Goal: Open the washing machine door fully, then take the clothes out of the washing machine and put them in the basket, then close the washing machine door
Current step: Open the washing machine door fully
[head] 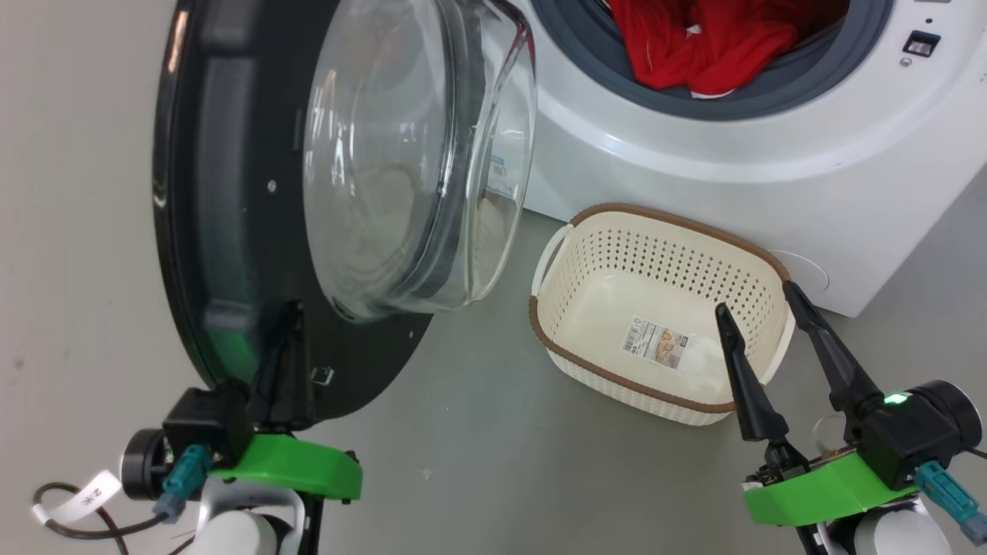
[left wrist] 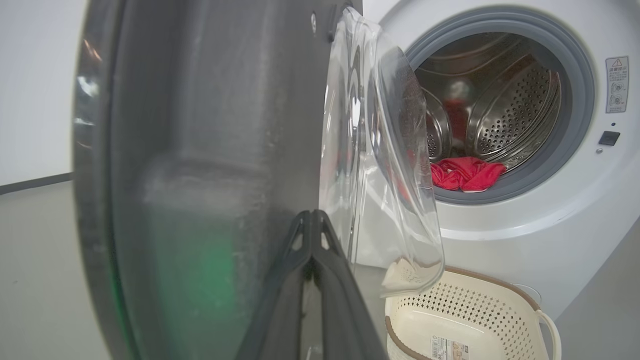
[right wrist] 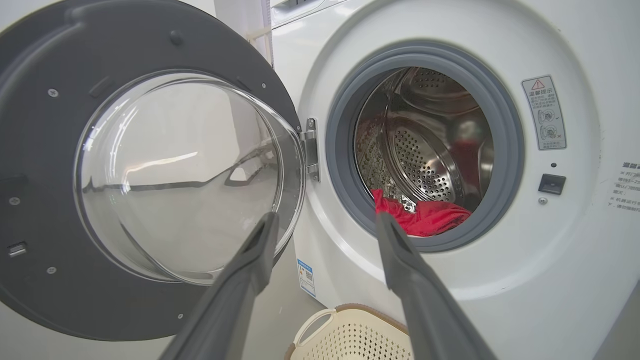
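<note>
Clothes (head: 709, 46) lie low in the mouth of the washing machine (head: 694, 169): soft, light, likely to drape and snag, so pinch a raised fold. Your right gripper (head: 754, 297) stands before it, fingers spread; your left gripper (left wrist: 312, 220), fingers pressed together, is at its door (head: 193, 231).

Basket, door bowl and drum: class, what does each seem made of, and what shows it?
The basket: likely matte cream plastic, moulded holes, brown woven-look rim. The door bowl: clear glossy glass or plastic, showing reflections. The drum: shiny perforated metal, probably steel.
</note>
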Robot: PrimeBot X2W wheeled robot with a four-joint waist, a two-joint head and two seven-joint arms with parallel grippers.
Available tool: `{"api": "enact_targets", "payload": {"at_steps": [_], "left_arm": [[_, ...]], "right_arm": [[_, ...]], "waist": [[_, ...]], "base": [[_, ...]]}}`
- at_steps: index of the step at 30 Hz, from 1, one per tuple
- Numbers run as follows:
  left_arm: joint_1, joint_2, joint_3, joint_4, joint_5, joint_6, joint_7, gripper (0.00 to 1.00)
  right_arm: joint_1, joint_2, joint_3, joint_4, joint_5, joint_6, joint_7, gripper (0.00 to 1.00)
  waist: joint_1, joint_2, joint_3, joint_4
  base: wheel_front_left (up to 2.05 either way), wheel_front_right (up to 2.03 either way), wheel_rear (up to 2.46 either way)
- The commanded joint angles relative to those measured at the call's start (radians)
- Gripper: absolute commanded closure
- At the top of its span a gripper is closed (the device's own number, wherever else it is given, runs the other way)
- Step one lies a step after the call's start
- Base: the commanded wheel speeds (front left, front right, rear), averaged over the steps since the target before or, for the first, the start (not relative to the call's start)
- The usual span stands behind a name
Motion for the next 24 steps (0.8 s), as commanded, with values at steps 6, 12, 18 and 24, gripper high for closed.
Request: {"api": "enact_targets", "payload": {"at_steps": [6,12,18,24], "left_arm": [[-0.061,0.029,0.09,0.02,-0.021,0.001,-0.036,1.0],[-0.073,0.026,0.123,0.039,-0.021,0.006,-0.048,1.0],[-0.085,0.031,0.152,0.057,-0.015,0.009,-0.051,1.0],[-0.102,0.034,0.185,0.069,-0.01,0.006,-0.052,1.0]], "right_arm": [[-0.02,0.003,0.021,-0.046,-0.022,0.006,0.017,0.0],[-0.021,0.003,0.019,-0.058,-0.03,0.006,0.024,0.0],[-0.024,0.003,0.019,-0.065,-0.037,0.006,0.033,0.0],[-0.025,0.003,0.018,-0.076,-0.046,0.006,0.045,0.0]], "waist": [[0.0,0.0,0.025,-0.016],[0.0,0.0,0.036,-0.022],[0.0,0.0,0.042,-0.022],[0.0,0.0,0.049,-0.017]], "base": [[0.0,0.0,0.0],[0.0,0.0,0.0],[0.0,0.0,0.0],[0.0,0.0,0.0]]}}
